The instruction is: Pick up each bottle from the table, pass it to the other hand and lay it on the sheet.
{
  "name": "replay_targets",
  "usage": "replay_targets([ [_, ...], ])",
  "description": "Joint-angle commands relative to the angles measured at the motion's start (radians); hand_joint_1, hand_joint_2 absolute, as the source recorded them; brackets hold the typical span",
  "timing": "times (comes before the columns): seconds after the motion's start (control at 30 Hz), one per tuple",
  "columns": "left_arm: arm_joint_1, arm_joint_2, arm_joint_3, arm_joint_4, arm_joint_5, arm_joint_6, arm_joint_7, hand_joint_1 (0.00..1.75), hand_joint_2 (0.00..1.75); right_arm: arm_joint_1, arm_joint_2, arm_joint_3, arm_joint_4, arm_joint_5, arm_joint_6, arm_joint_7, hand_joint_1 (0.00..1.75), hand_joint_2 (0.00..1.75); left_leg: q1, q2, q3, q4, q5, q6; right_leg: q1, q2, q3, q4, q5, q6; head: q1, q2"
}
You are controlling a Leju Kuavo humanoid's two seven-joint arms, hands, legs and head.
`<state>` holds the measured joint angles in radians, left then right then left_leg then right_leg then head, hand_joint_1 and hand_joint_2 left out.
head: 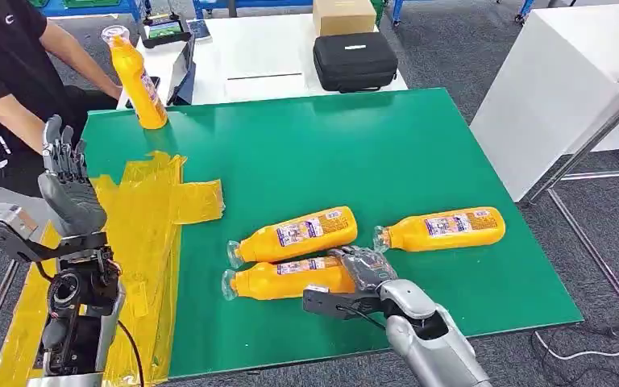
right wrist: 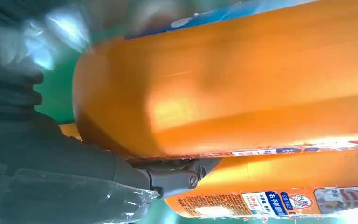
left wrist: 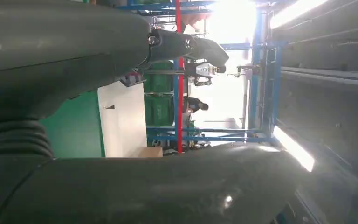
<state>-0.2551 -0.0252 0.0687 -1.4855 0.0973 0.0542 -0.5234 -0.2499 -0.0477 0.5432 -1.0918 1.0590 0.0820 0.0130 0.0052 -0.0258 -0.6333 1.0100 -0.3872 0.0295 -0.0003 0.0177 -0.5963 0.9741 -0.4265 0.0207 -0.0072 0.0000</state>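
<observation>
The right hand [head: 364, 268] grips the nearest lying orange plastic bottle [head: 286, 280] on the green tabletop [head: 355, 161]; the left hand [head: 68, 181] is raised, fingers spread, holding nothing.

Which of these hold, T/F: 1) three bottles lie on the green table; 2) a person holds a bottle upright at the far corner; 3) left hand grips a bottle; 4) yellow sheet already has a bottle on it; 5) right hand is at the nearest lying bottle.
1) True: three lying bottles.
2) False: the person's hand is not holding the upright bottle.
3) False: the left hand is raised, holding nothing.
4) False: the yellow sheet is bare.
5) True: the right hand is on the nearest bottle.
</observation>
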Motion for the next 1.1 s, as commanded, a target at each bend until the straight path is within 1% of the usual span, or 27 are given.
replay_targets([
  [0.03,-0.033,-0.009,-0.019,0.060,0.003,0.002,0.005,0.00,0.00,0.063,-0.015,0.027,0.098,-0.003,0.031,0.008,1.75,1.75,0.001,-0.003,0.001,-0.002,0.001,-0.001,0.001,-0.006,0.004,-0.002,-0.001,0.000,0.000,0.000],
  [0.07,-0.033,-0.009,-0.019,0.060,0.003,0.002,0.005,0.00,0.00,0.063,-0.015,0.027,0.098,-0.003,0.031,0.008,1.75,1.75,0.001,-0.003,0.002,-0.001,0.001,-0.001,0.001,-0.005,0.003,-0.002,-0.001,0.000,0.000,0.000],
  [0.17,-0.033,-0.009,-0.019,0.060,0.003,0.002,0.005,0.00,0.00,0.063,-0.015,0.027,0.098,-0.003,0.031,0.008,1.75,1.75,0.000,-0.004,0.001,-0.003,0.002,-0.002,0.001,-0.009,0.004,-0.003,-0.001,0.000,0.000,0.000],
  [0.27,-0.033,-0.009,-0.019,0.060,0.003,0.002,0.005,0.00,0.00,0.063,-0.015,0.027,0.098,-0.003,0.031,0.008,1.75,1.75,0.001,-0.003,0.002,-0.001,0.001,-0.001,0.001,-0.005,0.003,-0.002,-0.001,0.000,0.000,0.000],
  [0.33,-0.033,-0.009,-0.019,0.060,0.003,0.002,0.005,0.00,0.00,0.063,-0.015,0.027,0.098,-0.003,0.031,0.008,1.75,1.75,0.001,-0.004,0.001,-0.002,0.001,-0.001,0.001,-0.007,0.004,-0.003,-0.001,0.000,0.000,0.000],
  [0.43,-0.033,-0.009,-0.019,0.060,0.003,0.002,0.005,0.00,0.00,0.063,-0.015,0.027,0.098,-0.003,0.031,0.008,1.75,1.75,0.001,-0.002,0.002,-0.001,0.000,-0.001,0.001,-0.004,0.003,-0.002,-0.001,0.000,0.000,0.000],
  [0.47,-0.033,-0.009,-0.019,0.060,0.003,0.002,0.005,0.00,0.00,0.063,-0.015,0.027,0.098,-0.003,0.031,0.008,1.75,1.75,0.001,-0.003,0.002,-0.002,0.001,-0.001,0.001,-0.006,0.004,-0.002,-0.001,0.000,0.000,0.000],
  [0.53,-0.033,-0.009,-0.019,0.060,0.003,0.002,0.005,0.00,0.00,0.063,-0.015,0.027,0.098,-0.003,0.031,0.008,1.75,1.75,0.001,-0.003,0.002,-0.001,0.001,-0.001,0.001,-0.005,0.003,-0.002,-0.001,0.000,0.000,0.000],
  [0.57,-0.033,-0.009,-0.019,0.060,0.003,0.002,0.005,0.00,0.00,0.063,-0.015,0.027,0.098,-0.003,0.031,0.008,1.75,1.75,0.001,-0.004,0.002,-0.002,0.001,-0.001,0.001,-0.007,0.004,-0.003,-0.001,0.000,0.000,0.000],
  [0.63,-0.033,-0.009,-0.019,0.060,0.003,0.002,0.005,0.00,0.00,0.063,-0.015,0.027,0.098,-0.003,0.031,0.008,1.75,1.75,0.001,-0.003,0.002,-0.002,0.000,-0.001,0.001,-0.005,0.004,-0.002,-0.001,0.000,0.000,0.000],
  [0.67,-0.033,-0.009,-0.019,0.060,0.003,0.002,0.005,0.00,0.00,0.063,-0.015,0.027,0.098,-0.003,0.031,0.008,1.75,1.75,0.001,-0.004,0.002,-0.002,0.001,-0.001,0.001,-0.007,0.004,-0.003,-0.001,0.000,0.000,0.000],
  [0.73,-0.033,-0.009,-0.019,0.060,0.003,0.002,0.005,0.00,0.00,0.063,-0.015,0.027,0.098,-0.003,0.031,0.008,1.75,1.75,0.001,-0.003,0.002,-0.001,0.000,-0.001,0.001,-0.005,0.004,-0.002,-0.001,0.000,0.000,0.000],
  [0.77,-0.033,-0.009,-0.019,0.060,0.003,0.002,0.005,0.00,0.00,0.063,-0.015,0.027,0.098,-0.003,0.031,0.008,1.75,1.75,0.001,-0.003,0.002,-0.002,0.001,-0.001,0.001,-0.007,0.004,-0.003,-0.001,0.000,0.000,0.000],
  [0.83,-0.033,-0.009,-0.019,0.060,0.003,0.002,0.005,0.00,0.00,0.063,-0.015,0.027,0.098,-0.003,0.031,0.008,1.75,1.75,0.001,-0.003,0.002,-0.001,0.000,-0.001,0.001,-0.005,0.004,-0.002,-0.001,0.000,0.000,0.000],
  [0.87,-0.033,-0.009,-0.019,0.060,0.003,0.002,0.005,0.00,0.00,0.063,-0.015,0.027,0.098,-0.003,0.031,0.008,1.75,1.75,0.001,-0.004,0.002,-0.002,0.001,-0.001,0.001,-0.007,0.004,-0.003,-0.001,0.000,0.000,0.000],
  [0.93,-0.033,-0.009,-0.019,0.060,0.003,0.002,0.005,0.00,0.00,0.063,-0.015,0.027,0.098,-0.003,0.031,0.008,1.75,1.75,0.000,-0.002,0.002,-0.001,0.000,-0.001,0.001,-0.004,0.003,-0.002,-0.001,0.000,0.000,0.000],
  [0.97,-0.033,-0.009,-0.019,0.060,0.003,0.002,0.005,0.00,0.00,0.063,-0.015,0.027,0.098,-0.003,0.031,0.008,1.75,1.75,0.001,-0.004,0.002,-0.002,0.001,-0.001,0.001,-0.007,0.004,-0.003,-0.001,0.000,0.000,0.000],
  [1.1,-0.033,-0.009,-0.019,0.060,0.003,0.002,0.005,0.00,0.00,0.063,-0.015,0.027,0.098,-0.003,0.031,0.008,1.75,1.75,0.001,-0.003,0.002,-0.002,0.001,-0.001,0.001,-0.006,0.004,-0.002,-0.001,0.000,0.000,0.000],
])
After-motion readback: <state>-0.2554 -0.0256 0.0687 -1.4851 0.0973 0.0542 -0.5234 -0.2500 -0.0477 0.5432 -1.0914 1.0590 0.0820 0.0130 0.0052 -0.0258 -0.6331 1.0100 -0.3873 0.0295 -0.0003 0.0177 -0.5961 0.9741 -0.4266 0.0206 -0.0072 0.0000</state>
